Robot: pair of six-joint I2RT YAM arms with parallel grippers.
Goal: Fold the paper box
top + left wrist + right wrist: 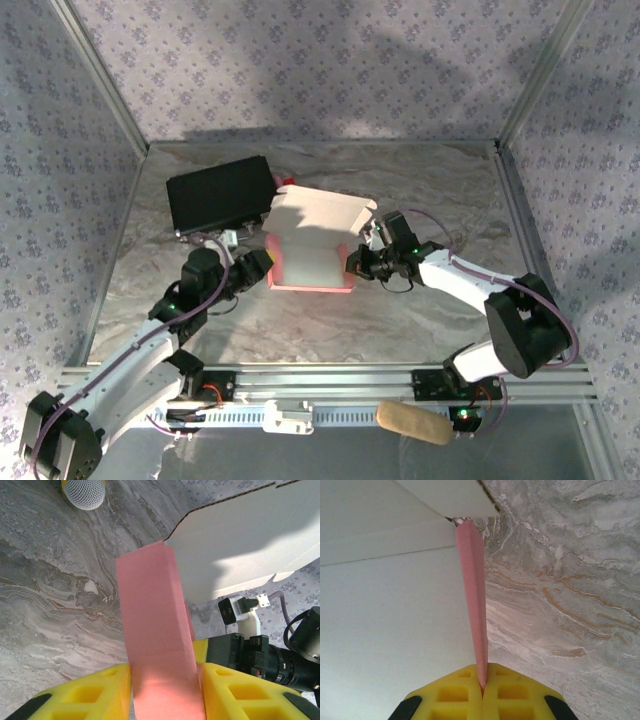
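While the half-folded thin pink cardboard paper box [310, 262] sits mid grey marbled bench [430, 320], just beside the black rectangular case [220, 195], left tool [165, 680] is closing on its left pink wall; right tool [482, 680] pinches the right wall's thin edge, pads nearly together.

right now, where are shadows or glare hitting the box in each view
Top external: broad shadows cross the back wall, and the box looks washed out inside. Left wrist: its white side is part shaded, with one bright patch. Right wrist: even soft light, no glare.
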